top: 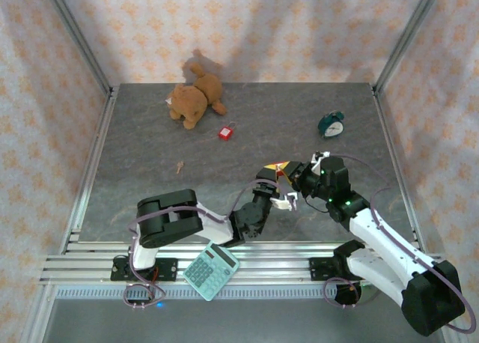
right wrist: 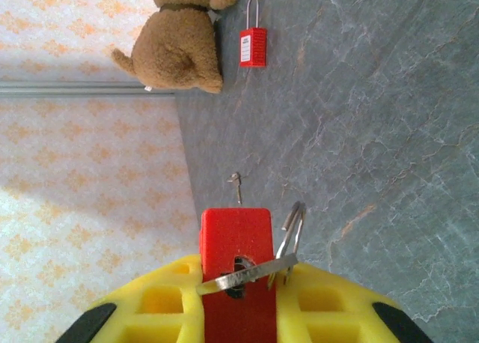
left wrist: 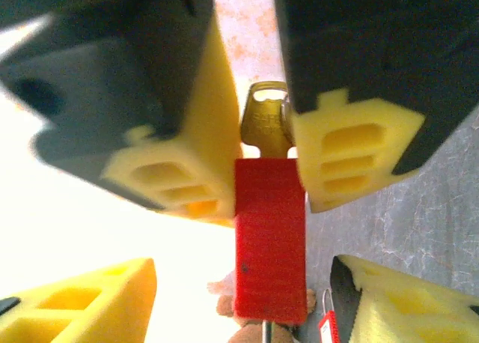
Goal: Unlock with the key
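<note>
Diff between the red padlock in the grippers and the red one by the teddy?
Held padlock is up between the right gripper's fingers; spare padlock lies flat on the table beside the teddy. Held padlock has a key in it; spare padlock shows none. Both have red bodies.

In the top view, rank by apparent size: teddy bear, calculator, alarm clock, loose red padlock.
Largest: teddy bear and calculator, about alike; the calculator sits nearer the camera, so unranked.
Then alarm clock.
Then loose red padlock.
</note>
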`<state>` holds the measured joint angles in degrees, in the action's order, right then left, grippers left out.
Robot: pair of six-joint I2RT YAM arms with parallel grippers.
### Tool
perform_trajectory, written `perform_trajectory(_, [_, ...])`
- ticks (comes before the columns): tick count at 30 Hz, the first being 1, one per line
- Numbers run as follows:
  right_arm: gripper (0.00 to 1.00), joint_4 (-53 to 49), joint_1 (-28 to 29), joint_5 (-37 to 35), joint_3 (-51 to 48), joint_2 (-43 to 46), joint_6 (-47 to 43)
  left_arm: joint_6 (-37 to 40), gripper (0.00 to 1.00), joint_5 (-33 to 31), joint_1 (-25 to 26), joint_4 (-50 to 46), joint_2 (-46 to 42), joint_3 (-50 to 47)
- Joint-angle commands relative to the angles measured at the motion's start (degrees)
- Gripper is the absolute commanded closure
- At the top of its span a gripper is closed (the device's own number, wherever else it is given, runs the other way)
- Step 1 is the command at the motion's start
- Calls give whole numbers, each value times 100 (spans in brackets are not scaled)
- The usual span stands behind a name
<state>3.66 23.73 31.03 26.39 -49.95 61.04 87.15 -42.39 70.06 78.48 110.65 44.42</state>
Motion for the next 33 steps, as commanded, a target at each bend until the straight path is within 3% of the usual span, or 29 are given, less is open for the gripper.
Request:
perform_trajectory(1, [82,-68,-6,-367,166,117,-352,-253,28,-323,206,231,-743,-631])
perform_trajectory(4, [82,-148,-15,-478,314,70,-571,-638,22,-603,394,113,-1446,-1296])
perform_trajectory(11, [82,-128,-26,-503,473,-250,-709,-1902,21,-1367,478,-1370,-3659,-2017])
perform_trajectory(16, [83,214,32,-419,178,-468,-433,-3226,21,-1089,372,-3421,-5115,-2038])
perform_trajectory(18, [83,382,104,-424,32,-540,-265,-3518,21,-1010,304,-3718,-5441,-2055])
perform_trajectory(25, [83,1319,737,-653,-315,-1370,225,-3821,21,-971,262,-4068,-5417,-2086])
perform_trajectory(33, [83,1980,783,-602,-277,-2239,471,-3920,21,-876,262,-4023,-5072,-2024])
